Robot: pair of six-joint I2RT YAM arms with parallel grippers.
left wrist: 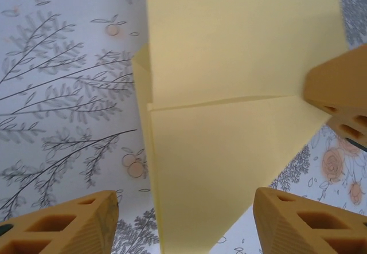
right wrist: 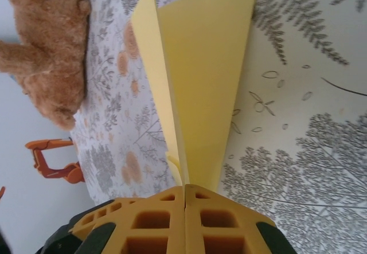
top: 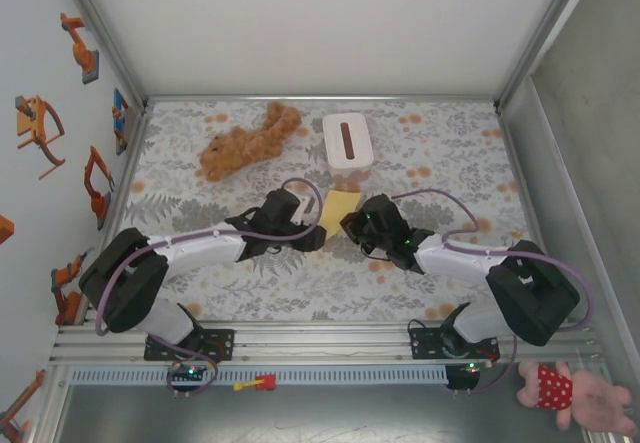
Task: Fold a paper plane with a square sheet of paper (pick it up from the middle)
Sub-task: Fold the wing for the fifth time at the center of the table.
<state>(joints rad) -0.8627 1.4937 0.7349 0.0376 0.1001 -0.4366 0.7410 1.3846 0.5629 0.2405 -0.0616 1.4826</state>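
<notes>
Brown and furry, a plush toy [top: 250, 143] lies on the far left-centre of the flowered table [top: 200, 283], well apart from both arms. To its right and nearer the camera, the left gripper [top: 316, 233] reaches in towards the middle of the table. In the left wrist view its orange fingers [left wrist: 63, 225] stand spread wide, one on each side of the paper [top: 338, 211]. They are released and clasp nothing.

The pale yellow paper is at the centre of the table, between the two grippers. It is already partly folded, with layered flaps, a crease running across it and a slanting edge. Just beyond it stands a white box [top: 348, 141] with a brown slot in its top.

Right of the paper, the right gripper [top: 352, 225] comes in from the other side. In the right wrist view its fingers [right wrist: 155, 222] are pressed tight together, pinching the narrow end of the paper. From there the paper stands on edge, and the flaps fan away from the grip. At the far right, off the table, a pink plush toy [top: 575, 393] lies by the near rail.
</notes>
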